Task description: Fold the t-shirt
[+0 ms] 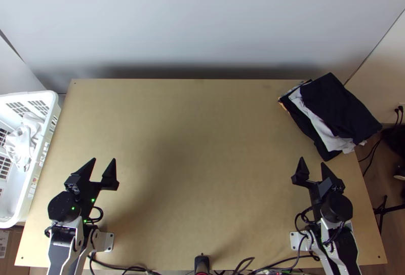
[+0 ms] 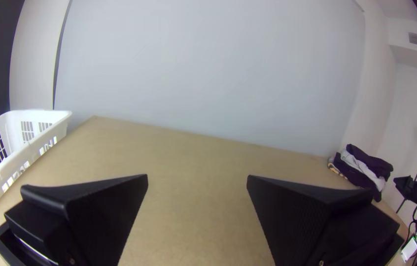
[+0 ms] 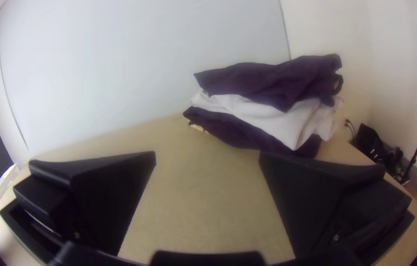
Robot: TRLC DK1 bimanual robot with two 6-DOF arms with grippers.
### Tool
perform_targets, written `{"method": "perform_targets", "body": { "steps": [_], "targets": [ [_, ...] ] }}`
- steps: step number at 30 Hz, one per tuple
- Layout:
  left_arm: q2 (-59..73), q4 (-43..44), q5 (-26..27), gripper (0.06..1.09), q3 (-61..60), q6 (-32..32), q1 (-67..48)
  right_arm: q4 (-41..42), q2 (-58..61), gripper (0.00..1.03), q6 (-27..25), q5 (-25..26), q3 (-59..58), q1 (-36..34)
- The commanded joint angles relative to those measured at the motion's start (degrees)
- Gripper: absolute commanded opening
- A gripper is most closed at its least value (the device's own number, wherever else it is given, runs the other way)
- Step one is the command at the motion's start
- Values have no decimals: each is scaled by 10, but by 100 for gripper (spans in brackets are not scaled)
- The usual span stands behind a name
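- The left gripper [image 1: 104, 159] is over the near left part of the bench [image 1: 192, 173], its two black fingers spread wide and pointing to the far side; bare bench top lies between the tips.
- The right gripper [image 1: 313, 160] is over the near right part of the bench, also wide, with bare bench top between its fingers. It is near the stack but apart from it.
- Which piece is the t-shirt I cannot tell; cloth lies in two places, the stack and the basket.
- The stack sits at the far right corner of the bench, slanted, its outer part reaching past the right edge in the top view.
- On top of the stack is a dark cloth [image 1: 336, 105], folded into a thick pad.
- Under it a white cloth [image 1: 316, 123] shows along the side, its end loose and creased.
- Beneath that is a lower dark cloth [image 1: 304, 124], with a small tan patch [image 3: 196, 127] at its edge.
- The white basket [image 1: 33, 173] with slotted walls stands along the left edge of the bench, holding a bunched light cloth [image 1: 24, 141].
- Black cables [image 1: 106, 265] run along the near edge, between the arms' bases.
- A pale wall [image 1: 202, 22] rises behind the far edge.
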Motion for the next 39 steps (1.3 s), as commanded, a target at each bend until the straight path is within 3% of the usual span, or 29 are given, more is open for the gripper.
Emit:
{"method": "perform_targets", "body": {
  "steps": [1, 8, 11, 14, 18, 22, 26, 32, 35, 39],
  "targets": [
    [1, 9, -4, 104, 2, -5, 5, 32, -1, 98, -15, 2, 11, 4],
    [41, 1, -8, 104, 51, -3, 49, 48, 2, 98, -70, 7, 20, -27],
    [197, -92, -8, 104, 168, -3, 69, 49, 24, 98, -116, 7, 50, -33],
    [363, -211, -12, 104, 313, -6, 115, 20, 86, 98, -132, 7, 117, -34],
    [387, -204, -11, 104, 418, -9, 157, -28, 193, 98, -132, 7, 222, -43],
    [452, -202, -12, 104, 523, -24, 203, -97, 311, 98, -115, 6, 331, -62],
    [542, -177, -11, 104, 603, -32, 333, -138, 358, 98, -85, 6, 407, -78],
    [673, -141, -17, 104, 664, -33, 486, -158, 376, 98, -31, 6, 422, -82],
    [703, -112, -25, 104, 669, -3, 525, -164, 379, 98, 3, 6, 417, -98],
    [778, -88, -25, 104, 683, 8, 575, -184, 365, 98, 4, 2, 417, -91]
  ]
}}
